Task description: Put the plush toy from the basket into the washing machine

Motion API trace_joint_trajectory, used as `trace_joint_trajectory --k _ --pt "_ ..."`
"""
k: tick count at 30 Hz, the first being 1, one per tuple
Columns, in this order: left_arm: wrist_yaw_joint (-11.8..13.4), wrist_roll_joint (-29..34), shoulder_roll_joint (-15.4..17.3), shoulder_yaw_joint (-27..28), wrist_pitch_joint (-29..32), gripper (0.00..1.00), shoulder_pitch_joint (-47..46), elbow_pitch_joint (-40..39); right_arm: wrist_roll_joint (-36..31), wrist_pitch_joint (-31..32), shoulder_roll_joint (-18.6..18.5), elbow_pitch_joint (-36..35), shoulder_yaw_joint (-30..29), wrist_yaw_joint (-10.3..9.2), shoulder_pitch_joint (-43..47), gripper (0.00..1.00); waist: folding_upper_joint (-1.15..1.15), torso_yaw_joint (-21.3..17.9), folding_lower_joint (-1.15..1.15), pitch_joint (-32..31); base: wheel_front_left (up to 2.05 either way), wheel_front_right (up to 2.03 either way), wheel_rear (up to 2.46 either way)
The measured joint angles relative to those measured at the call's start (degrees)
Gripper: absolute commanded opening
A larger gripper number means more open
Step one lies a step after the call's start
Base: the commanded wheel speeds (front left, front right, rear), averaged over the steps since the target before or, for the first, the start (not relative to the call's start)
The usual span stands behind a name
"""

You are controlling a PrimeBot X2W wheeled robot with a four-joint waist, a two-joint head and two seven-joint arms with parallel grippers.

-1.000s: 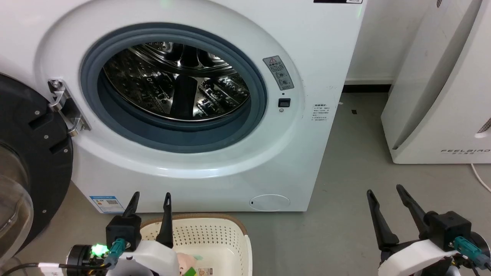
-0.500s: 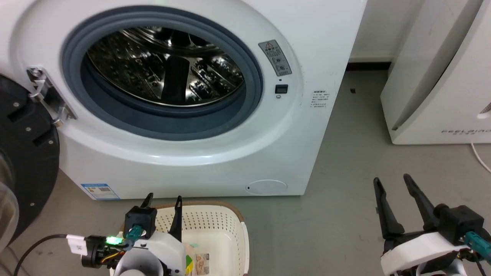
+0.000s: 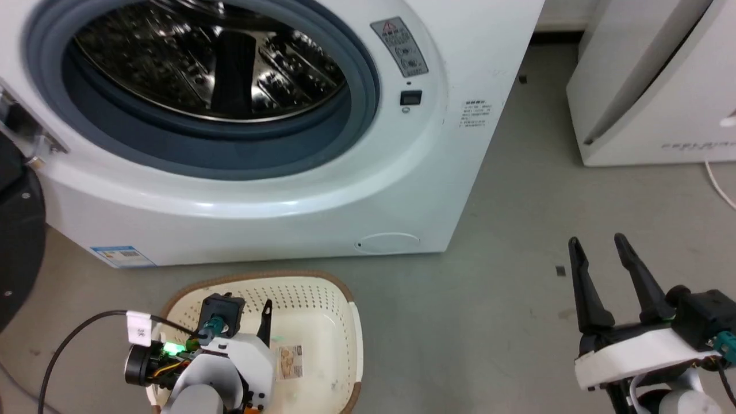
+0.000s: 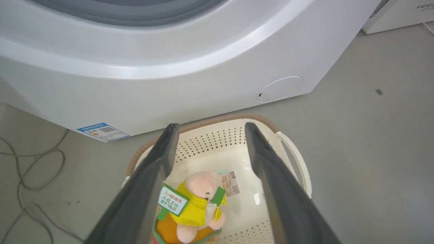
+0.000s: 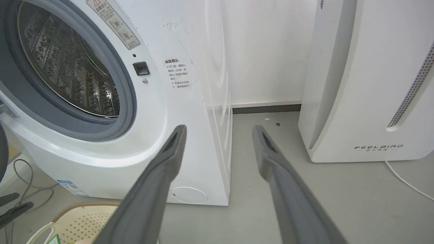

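The plush toy (image 4: 200, 189), pink-headed in a yellow garment with a green tag, lies in the cream basket (image 4: 295, 152) on the floor. My left gripper (image 4: 211, 126) hangs open over the basket, its fingers tilted down on either side of the toy and not touching it. In the head view the left gripper (image 3: 247, 302) sits above the basket (image 3: 339, 299), and its wrist hides the toy. The washing machine (image 3: 402, 161) stands just behind, with its steel drum (image 3: 213, 63) open. My right gripper (image 3: 597, 240) is open and empty over the bare floor to the right.
The machine's black-framed door (image 3: 17, 241) stands swung open at the far left. A white FEELBIRD appliance (image 3: 655, 86) stands at the right, with a white cable (image 3: 719, 184) beside it. Loose cables (image 4: 30, 169) lie on the grey floor left of the basket.
The head camera has tilted down, so more of the basket shows. My left gripper has tipped down and reached deeper over the basket. The right gripper stays open, and has hardly moved.
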Motion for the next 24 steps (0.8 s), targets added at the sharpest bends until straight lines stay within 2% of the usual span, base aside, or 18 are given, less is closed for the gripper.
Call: trace_joint_trajectory --k 24 --pt "-0.41 0.98 7.03 -4.83 6.88 1.00 -11.26 14.23 4.70 -2.79 0.00 -2.19 -0.54 0.00 -5.27 1.00 0.00 -2.73 0.00 15.98 0.00 0.00 0.00"
